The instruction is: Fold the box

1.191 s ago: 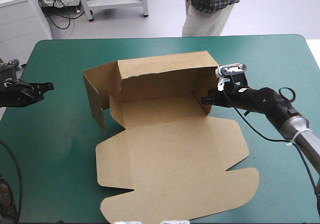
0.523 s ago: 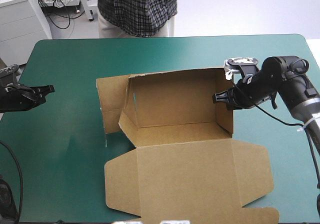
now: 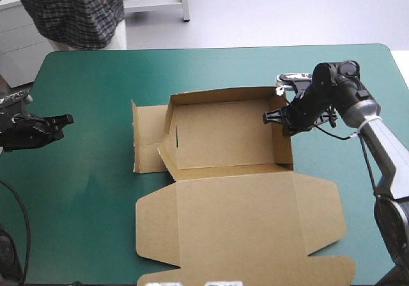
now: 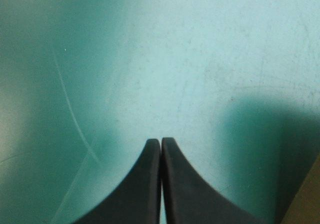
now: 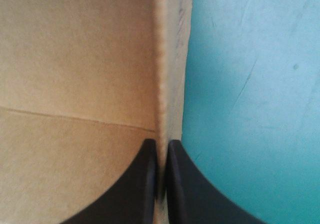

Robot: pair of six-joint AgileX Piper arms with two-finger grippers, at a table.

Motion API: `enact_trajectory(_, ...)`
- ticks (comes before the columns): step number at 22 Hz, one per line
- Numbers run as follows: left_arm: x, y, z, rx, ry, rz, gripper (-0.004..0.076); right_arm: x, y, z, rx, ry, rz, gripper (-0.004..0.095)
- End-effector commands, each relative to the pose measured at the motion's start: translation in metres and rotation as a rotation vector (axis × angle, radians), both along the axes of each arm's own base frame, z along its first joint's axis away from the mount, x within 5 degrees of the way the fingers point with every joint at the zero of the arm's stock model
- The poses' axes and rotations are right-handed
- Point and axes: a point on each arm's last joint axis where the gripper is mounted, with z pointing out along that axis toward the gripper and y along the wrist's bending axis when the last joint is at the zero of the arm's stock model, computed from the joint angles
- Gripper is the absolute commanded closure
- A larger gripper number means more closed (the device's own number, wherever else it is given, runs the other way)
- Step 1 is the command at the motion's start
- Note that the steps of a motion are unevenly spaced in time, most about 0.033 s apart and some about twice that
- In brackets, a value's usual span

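The brown box (image 3: 223,139) lies mid-table with its back and right walls raised and its big lid panel (image 3: 236,228) flat toward the near edge. A left flap (image 3: 148,139) stands up, tilted outward. My right gripper (image 3: 270,117) is shut on the box's right wall, near that wall's far end. In the right wrist view the wall's edge (image 5: 161,74) runs between the two black fingers (image 5: 150,184). My left gripper (image 3: 64,119) hovers near the table's left edge, shut on nothing, well away from the box. The left wrist view has its gripper (image 4: 160,143) over bare teal-green cover.
A person in a checked shirt (image 3: 70,11) stands beyond the far left corner of the table, not over it. Bare teal-green cover (image 3: 83,190) stretches left of the box and along the far edge.
The right gripper has swung the box around and shifted it; the right wall now stands straighter. The left flap still stands up. My left gripper barely moved.
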Motion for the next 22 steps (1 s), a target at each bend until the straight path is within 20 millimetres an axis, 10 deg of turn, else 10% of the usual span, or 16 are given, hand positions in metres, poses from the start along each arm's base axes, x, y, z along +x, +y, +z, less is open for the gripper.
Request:
enact_trajectory(1, -0.001, -0.001, 0.020, 0.007, -0.095, 0.032, 0.0736, 0.017, 0.003, 0.014, 0.016, -0.087, -0.002, 0.0926)
enact_trajectory(8, 0.000, 0.001, 0.020, 0.014, -0.107, 0.039, 0.0736, 0.041, 0.005, -0.002, -0.025, -0.072, 0.002, 0.0896)
enact_trajectory(15, 0.000, 0.001, 0.021, 0.017, -0.108, 0.039, 0.0736, 0.043, 0.006, 0.008, -0.023, -0.090, 0.022, 0.0221)
enact_trajectory(22, 0.000, 0.001, 0.020, 0.018, -0.107, 0.037, 0.0737, 0.036, 0.005, 0.053, 0.017, -0.212, 0.006, 0.0141)
